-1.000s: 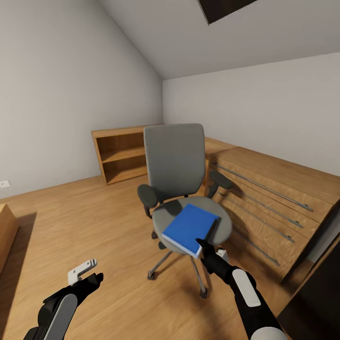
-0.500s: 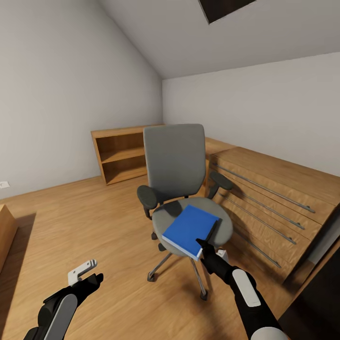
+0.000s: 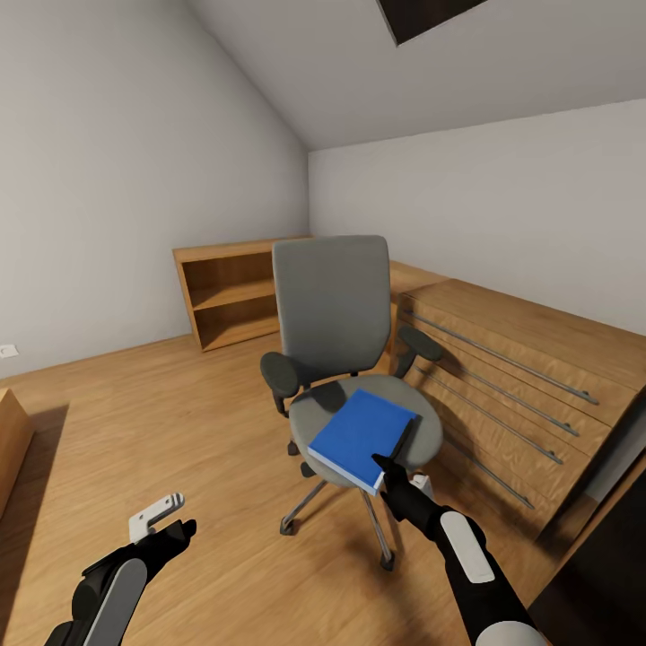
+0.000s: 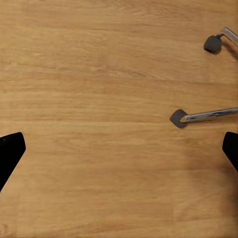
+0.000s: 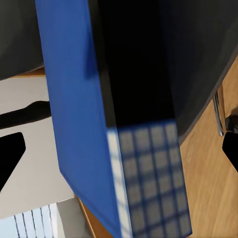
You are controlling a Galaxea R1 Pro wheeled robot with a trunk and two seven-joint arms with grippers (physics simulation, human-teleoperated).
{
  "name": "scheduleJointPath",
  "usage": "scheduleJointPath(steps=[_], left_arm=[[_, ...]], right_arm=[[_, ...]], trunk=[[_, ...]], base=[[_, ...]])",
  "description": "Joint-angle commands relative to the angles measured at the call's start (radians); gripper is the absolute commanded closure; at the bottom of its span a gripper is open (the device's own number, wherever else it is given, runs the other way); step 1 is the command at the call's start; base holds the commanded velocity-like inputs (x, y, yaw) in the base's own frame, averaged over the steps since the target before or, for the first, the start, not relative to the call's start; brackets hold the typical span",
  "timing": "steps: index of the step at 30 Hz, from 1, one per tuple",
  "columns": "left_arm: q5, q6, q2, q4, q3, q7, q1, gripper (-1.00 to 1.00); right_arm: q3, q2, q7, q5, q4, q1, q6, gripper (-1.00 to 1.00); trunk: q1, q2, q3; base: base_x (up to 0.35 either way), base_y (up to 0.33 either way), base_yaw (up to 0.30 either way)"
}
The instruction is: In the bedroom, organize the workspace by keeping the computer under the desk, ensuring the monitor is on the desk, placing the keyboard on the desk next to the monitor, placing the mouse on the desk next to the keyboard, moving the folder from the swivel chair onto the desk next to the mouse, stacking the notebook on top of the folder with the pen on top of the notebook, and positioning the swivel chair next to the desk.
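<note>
The blue folder (image 3: 362, 436) lies flat on the grey seat of the swivel chair (image 3: 336, 323), which stands on the light plank floor (image 3: 179, 422) of a sloped-ceiling bedroom, just beside a wooden drawer chest (image 3: 511, 377) and in front of a low open bookshelf (image 3: 229, 292). The right gripper (image 3: 388, 470) is at the folder's near corner; in the right wrist view the folder (image 5: 99, 124) sits close between its two dark fingertips (image 5: 10, 153), which stand apart on either side of the cover, not clamped on it. The left gripper (image 3: 161, 516) hangs low over bare floor, its jaws spread wide in the left wrist view, with two of the chair's castors (image 4: 178, 118) near it. Judged from this, the folder step is at its very start: the folder is not yet lifted, and it has still to go to the desk. The chair itself has yet to be set beside the desk. Whether the monitor, keyboard, mouse, notebook and pen steps are done cannot be told from here.
</note>
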Motion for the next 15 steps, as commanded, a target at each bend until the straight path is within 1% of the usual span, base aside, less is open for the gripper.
scheduleJointPath(steps=[1, 15], left_arm=[[0.011, 0.002, 0.0, -0.001, 0.0, 0.009, -0.001, -1.0], [0.01, 0.002, 0.0, -0.001, 0.0, 0.009, -0.001, -1.0]], right_arm=[[-0.005, 0.001, 0.002, 0.0, 0.0, -0.001, 0.007, -1.0], [-0.005, 0.002, -0.002, 0.0, 0.002, -0.001, 0.009, -1.0]], trunk=[[0.0, 0.0, -0.001], [0.0, 0.0, -0.001]], base=[[0.0, 0.0, 0.0], [0.0, 0.0, 0.0]])
